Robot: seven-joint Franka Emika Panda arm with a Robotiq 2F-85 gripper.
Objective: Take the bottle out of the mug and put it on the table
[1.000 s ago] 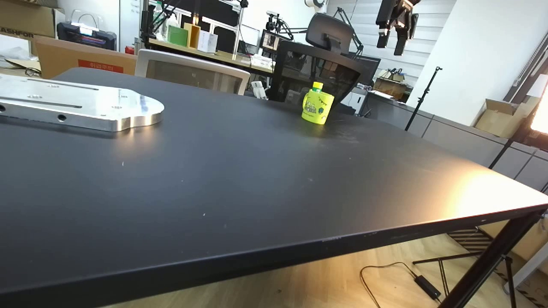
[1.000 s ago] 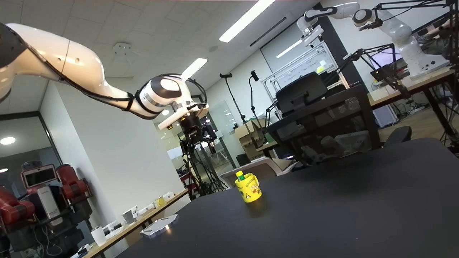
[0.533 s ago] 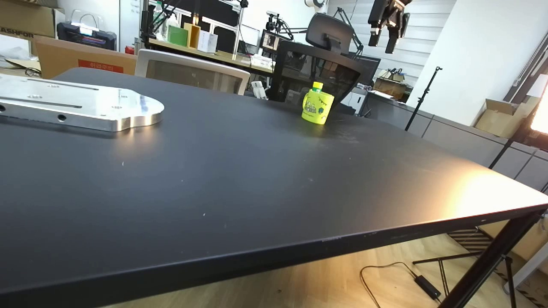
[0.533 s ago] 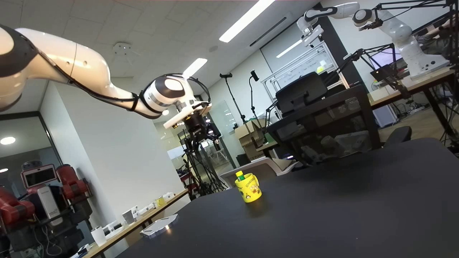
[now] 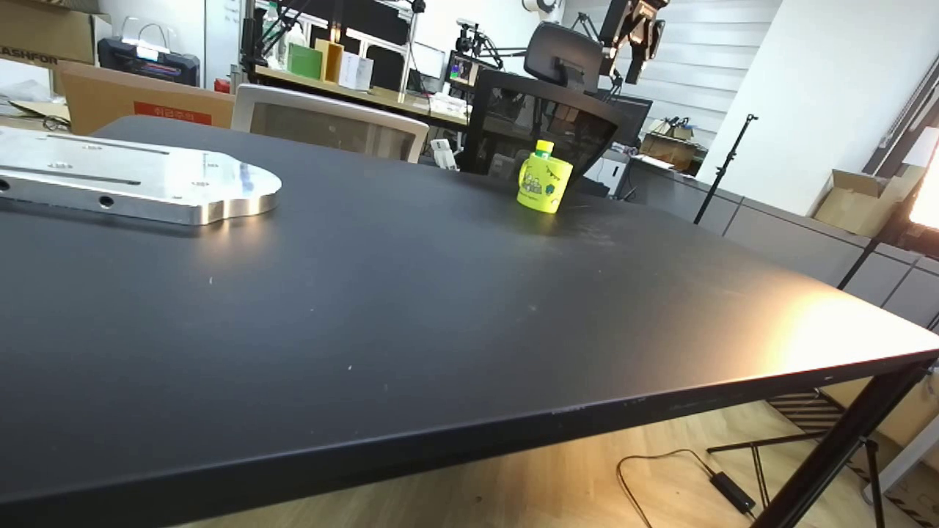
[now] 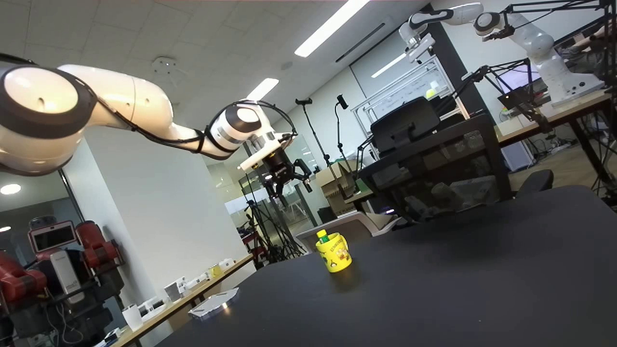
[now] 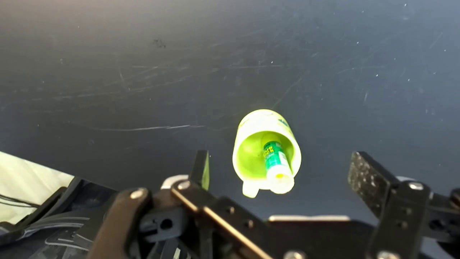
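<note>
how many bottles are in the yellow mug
1: the green-labelled bottle is in the mug, its yellow cap sticking out on top. In the wrist view it covers part of the mug's inside; no other shows.

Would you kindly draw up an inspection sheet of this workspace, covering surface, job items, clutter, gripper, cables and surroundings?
Surface: black table, light scratches in the wrist view.
Job's things: yellow mug upright on the table; glue stick (the "bottle") inside it, yellow cap above the rim.
Clutter: silver metal plate on the table.
Gripper: open, holding nothing, higher than the mug.
Cables: arm cable along the robot arm; floor cable with black adapter.
Surroundings: black mesh office chair beyond the table; another white robot arm in the background.
</note>
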